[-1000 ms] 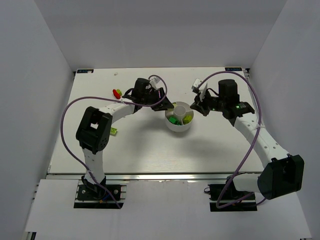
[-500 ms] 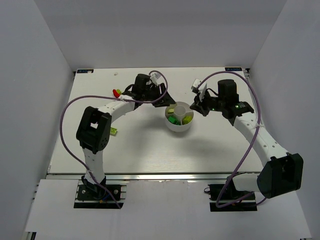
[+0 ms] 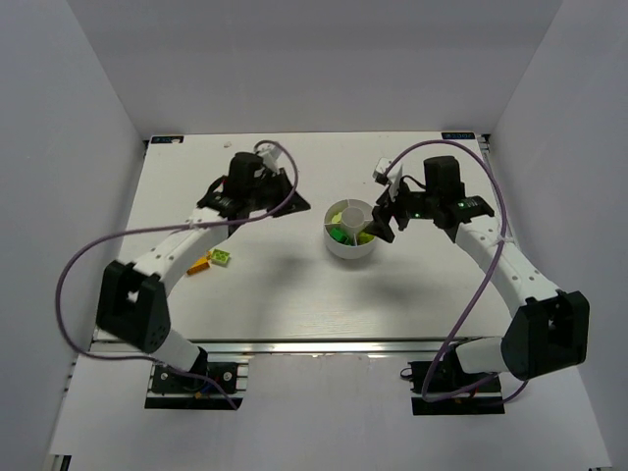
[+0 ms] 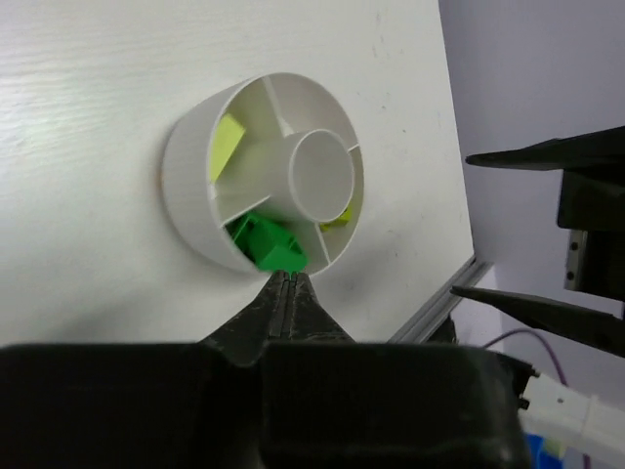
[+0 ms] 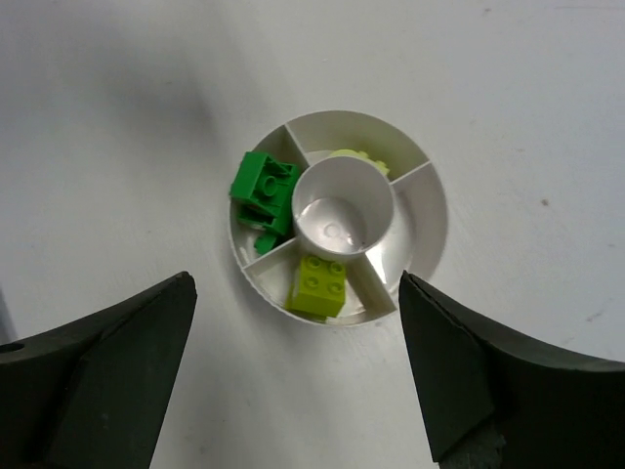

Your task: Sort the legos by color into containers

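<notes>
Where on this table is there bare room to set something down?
Widest bare patch: the near table between the two arms, in front of the dish. The far strip behind it is bare. Crowded: around the dish by the right end effector, and the loose bricks beside the left arm.

pale green brick (image 5: 361,158) partly hidden behind centre cup (image 5: 344,203)

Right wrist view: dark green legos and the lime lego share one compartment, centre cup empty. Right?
No. The right wrist view shows the dark green legos and the lime lego in adjacent compartments, a wall between them. The centre cup is empty.
</notes>
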